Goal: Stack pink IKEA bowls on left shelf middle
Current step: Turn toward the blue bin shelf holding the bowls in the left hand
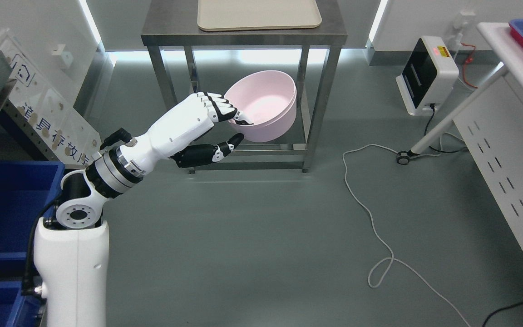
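The left hand (218, 125) grips the pink bowl (266, 106) by its near rim, fingers inside, thumb beneath, holding it tilted before the steel table (243, 36).

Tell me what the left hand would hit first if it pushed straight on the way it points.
The left hand already grips the pink bowl by its near rim. Beyond the bowl, probably the far right leg of the metal table, though depth is unclear.

You have one pink bowl (265, 105), one robot hand (225, 125), one beige tray (259, 14) on one steel surface (170, 22), one white cable (370, 213) and three blue bins (2, 204).
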### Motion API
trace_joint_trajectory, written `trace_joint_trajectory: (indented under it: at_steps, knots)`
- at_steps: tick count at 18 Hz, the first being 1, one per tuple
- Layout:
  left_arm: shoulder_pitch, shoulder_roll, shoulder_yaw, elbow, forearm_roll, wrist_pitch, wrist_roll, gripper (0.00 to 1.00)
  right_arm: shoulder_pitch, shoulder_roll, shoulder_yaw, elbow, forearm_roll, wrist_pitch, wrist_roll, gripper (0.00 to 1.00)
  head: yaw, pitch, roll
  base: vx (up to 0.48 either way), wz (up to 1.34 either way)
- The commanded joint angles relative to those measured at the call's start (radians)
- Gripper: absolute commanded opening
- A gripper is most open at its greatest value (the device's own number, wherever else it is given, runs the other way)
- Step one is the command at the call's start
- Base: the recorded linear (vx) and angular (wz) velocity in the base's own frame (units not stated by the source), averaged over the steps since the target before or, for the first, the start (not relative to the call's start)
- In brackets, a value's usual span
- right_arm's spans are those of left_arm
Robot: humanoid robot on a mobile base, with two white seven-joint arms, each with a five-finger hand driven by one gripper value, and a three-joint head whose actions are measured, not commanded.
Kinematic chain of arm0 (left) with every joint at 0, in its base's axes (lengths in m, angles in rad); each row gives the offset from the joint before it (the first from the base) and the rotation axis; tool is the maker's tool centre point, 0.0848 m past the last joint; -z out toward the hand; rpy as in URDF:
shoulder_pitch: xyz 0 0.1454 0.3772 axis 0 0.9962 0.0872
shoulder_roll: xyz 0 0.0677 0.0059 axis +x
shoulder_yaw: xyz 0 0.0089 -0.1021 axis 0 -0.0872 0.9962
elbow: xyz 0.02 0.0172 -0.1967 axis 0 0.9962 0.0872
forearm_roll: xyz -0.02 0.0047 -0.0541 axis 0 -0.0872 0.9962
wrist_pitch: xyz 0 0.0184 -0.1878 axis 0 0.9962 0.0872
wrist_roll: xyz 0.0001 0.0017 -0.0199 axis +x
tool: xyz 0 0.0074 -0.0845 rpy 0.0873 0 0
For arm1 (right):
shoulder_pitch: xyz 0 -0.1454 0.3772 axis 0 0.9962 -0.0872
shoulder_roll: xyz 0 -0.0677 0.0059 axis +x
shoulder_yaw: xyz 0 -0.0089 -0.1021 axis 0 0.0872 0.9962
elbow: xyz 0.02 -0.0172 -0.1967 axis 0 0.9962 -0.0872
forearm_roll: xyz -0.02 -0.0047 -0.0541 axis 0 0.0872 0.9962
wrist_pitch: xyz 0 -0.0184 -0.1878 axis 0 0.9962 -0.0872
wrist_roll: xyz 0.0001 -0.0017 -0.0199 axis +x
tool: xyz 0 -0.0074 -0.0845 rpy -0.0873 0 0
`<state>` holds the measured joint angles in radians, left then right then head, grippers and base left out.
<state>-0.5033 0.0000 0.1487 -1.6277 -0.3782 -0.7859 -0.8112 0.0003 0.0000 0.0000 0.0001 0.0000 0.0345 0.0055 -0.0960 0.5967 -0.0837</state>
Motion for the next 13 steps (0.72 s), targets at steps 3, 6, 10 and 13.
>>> trace_joint_trajectory:
  at_steps: [3,6,10,13]
  knots:
    - [0.009,0.018,0.066,0.003,0.004,0.0,0.001,0.06,0.029,-0.017,-0.011,-0.034,0.0,0.001,0.001,1.0,0.0,0.0,0.0,-0.22,-0.28]
    - [0.009,0.018,0.075,0.003,0.004,0.0,0.001,0.06,0.029,-0.017,-0.012,-0.034,0.0,-0.001,0.001,1.0,0.0,0.0,0.0,-0.224,-0.02]
    - [0.009,0.018,0.097,0.002,0.002,0.0,0.0,0.06,0.029,-0.017,-0.011,-0.034,0.0,-0.001,0.001,1.0,0.0,0.0,0.0,-0.151,0.5]
    - [-0.004,0.018,0.098,0.002,0.002,0.0,0.0,0.06,0.029,-0.017,-0.012,-0.034,0.0,-0.001,0.001,1.0,0.0,0.0,0.0,-0.117,0.6]
